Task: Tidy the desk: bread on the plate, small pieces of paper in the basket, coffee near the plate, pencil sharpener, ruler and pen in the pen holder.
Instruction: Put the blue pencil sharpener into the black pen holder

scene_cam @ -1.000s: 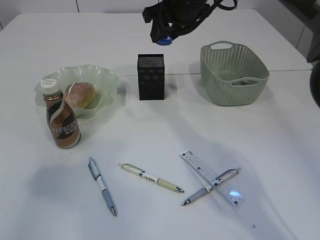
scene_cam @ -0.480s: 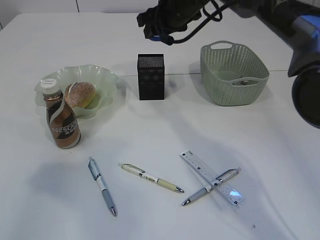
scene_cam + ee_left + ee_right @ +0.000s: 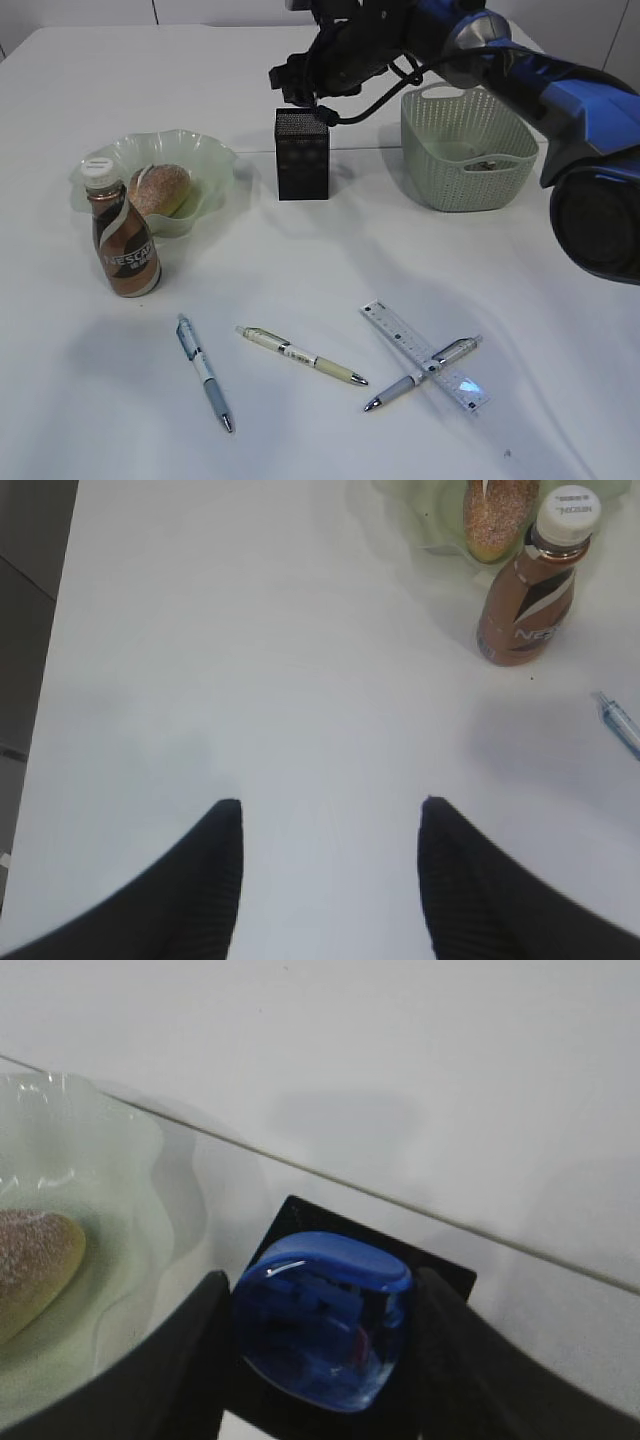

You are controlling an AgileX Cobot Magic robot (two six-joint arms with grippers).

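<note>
My right gripper (image 3: 322,1325) clamps the blue pencil sharpener (image 3: 322,1318) over the black pen holder (image 3: 302,155); bread (image 3: 160,190) fills the plate (image 3: 205,160); my left gripper (image 3: 330,825) gapes empty.

Left gripper (image 3: 330,880) jaws apart over bare white table (image 3: 250,650). Nescafé coffee bottle (image 3: 532,580) upright beside bread (image 3: 497,515); pen tip (image 3: 620,722) at right edge.

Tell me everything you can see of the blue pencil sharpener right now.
The pencil sharpener is a glossy, translucent blue plastic block with rounded corners. It sits clamped between the right gripper's black fingers, directly above the open top of the black pen holder. Not yet released. In the exterior view the gripper hides it.
</note>
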